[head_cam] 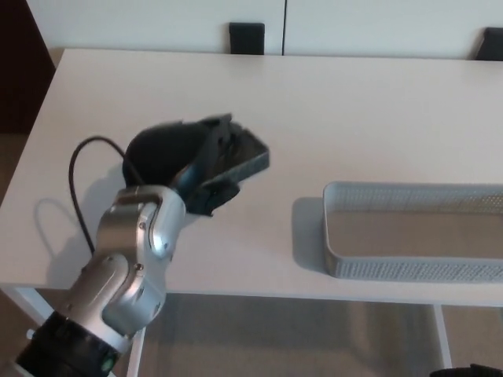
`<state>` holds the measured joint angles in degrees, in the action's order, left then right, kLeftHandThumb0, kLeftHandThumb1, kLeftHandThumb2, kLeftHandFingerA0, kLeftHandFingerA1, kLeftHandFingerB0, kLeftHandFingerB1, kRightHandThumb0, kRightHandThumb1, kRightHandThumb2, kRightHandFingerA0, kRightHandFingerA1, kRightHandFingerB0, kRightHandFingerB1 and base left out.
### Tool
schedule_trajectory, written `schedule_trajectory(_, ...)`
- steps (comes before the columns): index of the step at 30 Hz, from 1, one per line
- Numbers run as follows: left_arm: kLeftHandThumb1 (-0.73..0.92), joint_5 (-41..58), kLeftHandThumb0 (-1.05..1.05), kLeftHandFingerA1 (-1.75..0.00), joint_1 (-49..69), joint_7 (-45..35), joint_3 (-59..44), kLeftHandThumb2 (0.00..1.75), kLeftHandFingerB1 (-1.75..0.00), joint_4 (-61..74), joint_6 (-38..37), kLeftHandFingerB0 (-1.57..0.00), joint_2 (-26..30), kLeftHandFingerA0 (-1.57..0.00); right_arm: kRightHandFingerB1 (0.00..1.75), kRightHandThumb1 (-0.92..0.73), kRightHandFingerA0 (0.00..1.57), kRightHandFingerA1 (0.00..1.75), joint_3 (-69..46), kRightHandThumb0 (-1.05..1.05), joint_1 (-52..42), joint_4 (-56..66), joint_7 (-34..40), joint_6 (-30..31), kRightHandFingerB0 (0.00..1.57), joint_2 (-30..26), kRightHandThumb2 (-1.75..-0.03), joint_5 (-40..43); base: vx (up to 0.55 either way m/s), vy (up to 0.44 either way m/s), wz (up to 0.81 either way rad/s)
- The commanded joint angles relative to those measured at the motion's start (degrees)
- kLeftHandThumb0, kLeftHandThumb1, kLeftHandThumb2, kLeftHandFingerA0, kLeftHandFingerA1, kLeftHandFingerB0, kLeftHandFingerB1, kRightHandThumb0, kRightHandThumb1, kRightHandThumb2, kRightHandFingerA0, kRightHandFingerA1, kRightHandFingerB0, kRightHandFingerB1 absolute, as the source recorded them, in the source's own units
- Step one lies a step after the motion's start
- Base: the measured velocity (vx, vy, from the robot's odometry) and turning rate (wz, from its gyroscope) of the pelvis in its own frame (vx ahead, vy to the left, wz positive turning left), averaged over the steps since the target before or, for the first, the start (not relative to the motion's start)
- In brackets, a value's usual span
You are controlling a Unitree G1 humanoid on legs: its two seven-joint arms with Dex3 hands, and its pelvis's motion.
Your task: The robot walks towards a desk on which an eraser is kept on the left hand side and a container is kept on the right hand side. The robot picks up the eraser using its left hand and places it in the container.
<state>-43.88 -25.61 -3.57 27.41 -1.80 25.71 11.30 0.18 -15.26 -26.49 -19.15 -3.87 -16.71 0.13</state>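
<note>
Worktop (330, 102): white, carrying the container.
Container (409, 267): pale grey mesh tray, rectangular, at the worktop's near right edge, nothing visible inside.
Eraser (245, 159): dark flat block, tilted, well left of the container, pinched by the left hand.
Left hand (185, 157): black, fingers (211, 196) wrapped around the eraser; silver forearm and a black cable loop trail behind it.
Right hand: barely in view at the bottom right edge.

The left arm is brought in from the bottom left, silver forearm angled up toward the middle. The left hand (185, 157) is seen with fingers wrapped round something dark. The right hand is only just seen at the bottom right edge.
</note>
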Motion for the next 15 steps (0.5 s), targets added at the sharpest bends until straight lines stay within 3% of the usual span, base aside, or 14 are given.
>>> schedule_trajectory(1, 0.76, -1.73, -0.33, -1.53, -1.97, -3.15, 0.85, 0.65, -0.82, 5.02, -0.29, -0.65, 0.01, -0.65, 0.42, -0.58, 0.62, 0.47, 0.11, -0.36, -0.17, -0.88, 0.00, -0.15, 0.53, -0.94, -0.57, -0.88, 0.00, 0.000, 0.00)
schedule_trajectory(2, 0.76, -2.50, -0.33, -1.53, -2.30, -3.51, 1.48, 0.65, -0.82, 5.59, 0.30, -0.65, -0.18, -0.65, 0.42, -0.58, 0.62, 0.47, 0.03, -0.36, -0.09, -1.22, -0.07, -0.51, 0.53, -0.87, -0.57, -0.76, 0.00, 0.000, 0.00)
schedule_trajectory(3, 0.78, -3.29, -0.34, -1.39, -2.65, -4.36, 2.59, 0.63, -0.81, 7.07, 0.13, -0.70, -0.22, -0.70, 0.42, -0.58, 0.64, 0.48, 0.14, -0.36, -0.03, -1.61, 0.00, -0.78, 0.54, -0.76, -0.57, -0.87, 0.00, 0.000, 0.00)
schedule_trajectory(4, 0.76, -2.88, -0.32, -1.51, -2.69, -4.67, 2.89, 0.66, -0.93, 7.80, -0.48, -0.68, -0.32, -0.69, 0.42, -0.58, 0.64, 0.48, 0.24, -0.37, -0.12, -1.71, 0.15, -1.04, 0.54, -0.79, -0.57, -1.08, 0.00, 0.000, 0.00)
schedule_trajectory(5, 0.82, -3.37, -0.35, -1.33, -3.07, -5.76, 3.82, 0.64, -0.45, 9.06, 0.31, -0.69, -0.96, -0.82, 0.42, -0.58, 0.65, 0.48, 0.44, -0.37, -0.04, -2.27, 0.35, -1.64, 0.55, -0.83, -0.57, -1.46, 0.00, 0.000, 0.00)
schedule_trajectory(6, 0.79, -3.66, -0.37, -1.37, -3.35, -6.34, 4.41, 0.66, -0.43, 9.86, 0.70, -0.69, -1.39, -0.88, 0.42, -0.58, 0.64, 0.47, 0.55, -0.37, 0.01, -2.42, 0.43, -1.77, 0.55, -0.82, -0.57, -1.59, 0.00, 0.000, 0.00)
schedule_trajectory(8, 0.77, -3.66, -0.37, -1.47, -3.83, -5.86, 5.38, 0.66, -0.44, 10.64, -0.10, -0.69, -2.64, -0.87, 0.42, -0.57, 0.65, 0.47, 0.52, -0.38, -0.04, -1.92, 0.75, -0.91, 0.56, -0.53, -0.57, -1.47, 0.00, 0.000, 0.00)
schedule_trajectory(10, 0.81, -4.73, -0.40, -1.61, -5.07, -5.76, 7.17, 0.69, -0.92, 10.26, 0.26, -0.69, -5.04, -0.77, 0.41, -0.57, 0.64, 0.47, 0.62, -0.40, -0.23, -0.63, 0.94, 0.42, 0.55, -0.26, -0.57, -1.46, 0.00, 0.000, 0.00)
schedule_trajectory(11, 0.66, -4.56, -0.49, -1.33, -5.37, -5.57, 7.81, 0.92, -0.70, 9.85, 0.23, -0.64, -6.36, -0.93, 0.42, -0.57, 0.65, 0.48, 0.65, -0.40, -0.13, -0.70, 0.93, 0.46, 0.56, -0.13, -0.56, -1.40, 0.00, 0.000, 0.00)
schedule_trajectory(12, 0.75, -5.97, -0.40, -1.54, -6.40, -6.67, 9.43, 0.67, -0.56, 9.47, 0.66, -0.72, -7.17, -0.85, 0.42, -0.58, 0.64, 0.48, 0.75, -0.40, -0.23, -0.65, 0.80, 0.47, 0.55, -0.11, -0.57, -1.41, 0.00, 0.000, 0.00)
schedule_trajectory(13, 0.73, -5.06, -0.40, -1.48, -6.76, -7.80, 9.67, 0.64, -0.47, 9.39, 1.04, -0.70, -8.18, -0.89, 0.42, -0.57, 0.64, 0.48, 0.66, -0.41, -0.30, -0.77, 0.66, 0.46, 0.55, -0.05, -0.57, -1.20, 0.00, 0.000, 0.00)
schedule_trajectory(14, 0.80, -4.91, -0.39, -1.39, -7.51, -8.59, 10.65, 0.63, -0.50, 8.58, 0.87, -0.71, -9.10, -0.86, 0.42, -0.57, 0.64, 0.48, 0.58, -0.39, -0.29, -1.07, 0.58, 0.49, 0.55, 0.06, -0.56, -1.01, 0.00, 0.000, 0.00)
schedule_trajectory(15, 0.76, -4.74, -0.36, -1.50, -7.95, -7.72, 11.64, 0.66, -0.66, 7.05, -0.43, -0.75, -10.21, -0.84, 0.42, -0.57, 0.63, 0.47, 0.56, -0.42, -0.34, -1.29, 0.60, 0.27, 0.54, 0.09, -0.57, -0.99, 0.00, 0.000, 0.00)
